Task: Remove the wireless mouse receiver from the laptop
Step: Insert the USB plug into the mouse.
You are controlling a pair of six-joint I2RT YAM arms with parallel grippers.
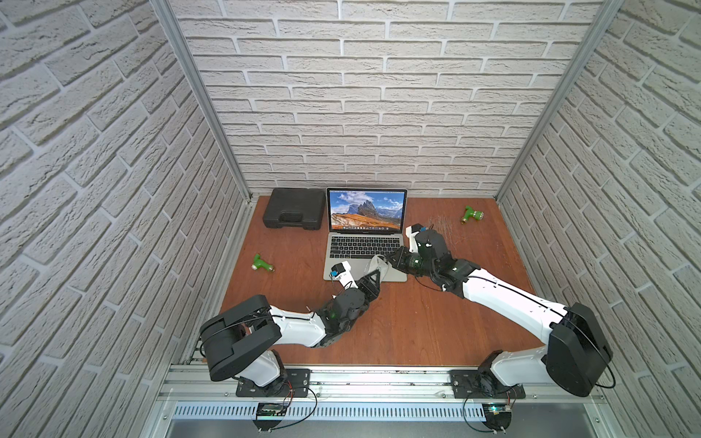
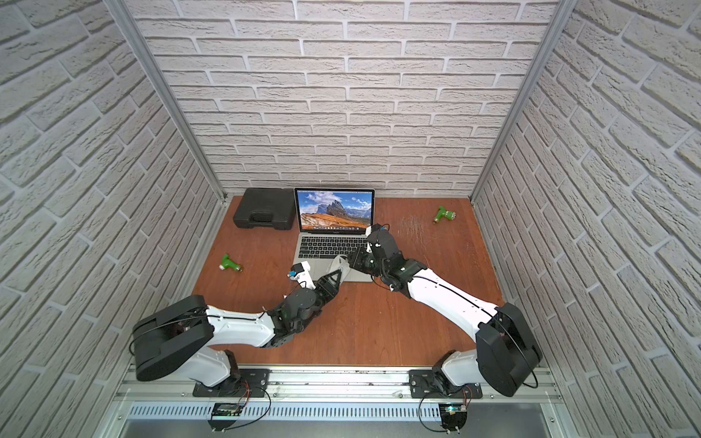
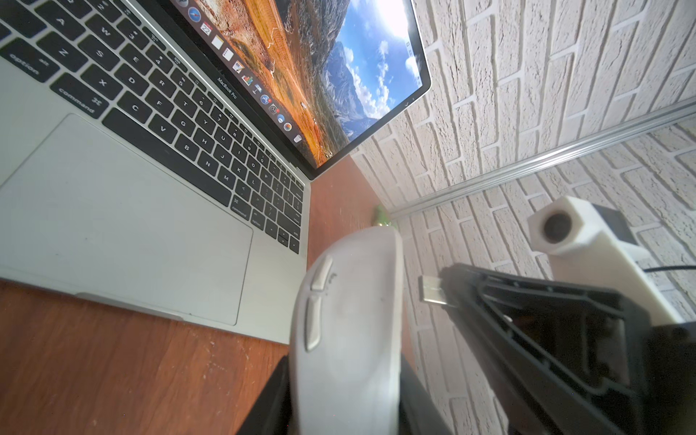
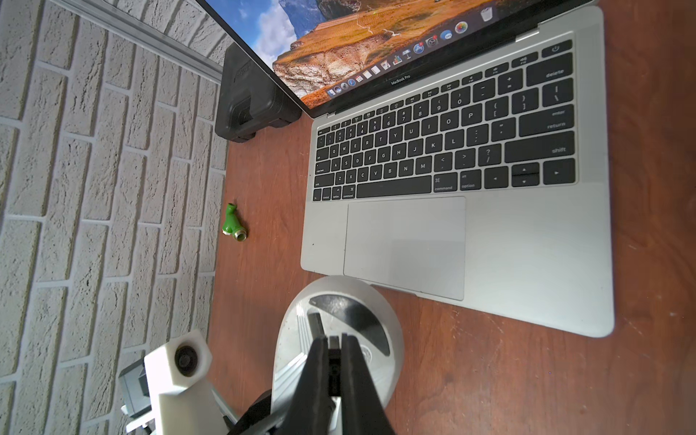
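The silver laptop [image 1: 366, 248] [image 2: 333, 246] stands open near the back wall, its trackpad [image 3: 113, 211] [image 4: 405, 244] bare. My left gripper [image 1: 373, 271] [image 3: 344, 395] is shut on a light grey mouse [image 1: 379, 264] [image 2: 338, 262] [image 3: 346, 320], held on edge over the laptop's front right corner. My right gripper [image 1: 392, 261] [image 2: 353, 260] [image 4: 333, 343] is shut on the wireless mouse receiver [image 4: 333, 348]. The receiver's metal plug [image 3: 433, 290] sticks out a short way from my right fingertips, towards the mouse's underside [image 4: 339, 301]. The receiver is clear of the laptop.
A black moulded case [image 1: 294, 208] [image 4: 252, 101] sits left of the laptop at the back wall. One green fitting [image 1: 261, 263] [image 4: 233, 226] lies on the wooden table at the left, another [image 1: 472, 215] at the back right. Brick-pattern walls close three sides.
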